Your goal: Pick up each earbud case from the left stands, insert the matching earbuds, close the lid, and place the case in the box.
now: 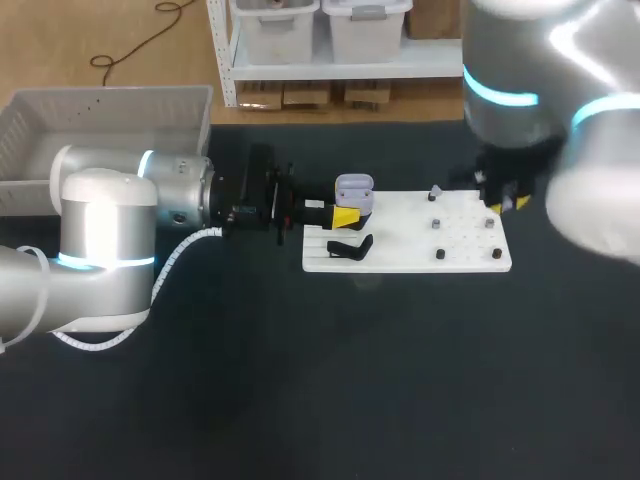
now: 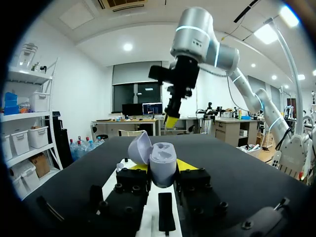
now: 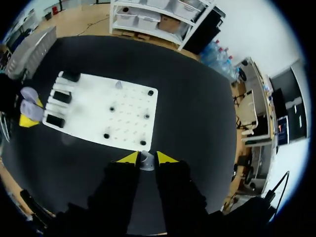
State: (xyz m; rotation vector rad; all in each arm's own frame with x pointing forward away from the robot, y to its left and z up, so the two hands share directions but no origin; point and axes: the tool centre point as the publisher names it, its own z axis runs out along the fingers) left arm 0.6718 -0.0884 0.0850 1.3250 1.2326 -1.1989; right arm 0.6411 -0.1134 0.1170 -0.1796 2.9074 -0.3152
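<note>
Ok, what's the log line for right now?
left gripper: shut on case, lid open, by board's left end | right gripper: shut on earbud, raised by board's right end

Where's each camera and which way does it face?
Head: above and behind, looking down on the table; left arm and right arm show.
Left wrist: low, facing across the table; left end effector grips the case, right arm ahead.
Right wrist: high, looking down on the board; right end effector holds an earbud.
All share the case.
</note>
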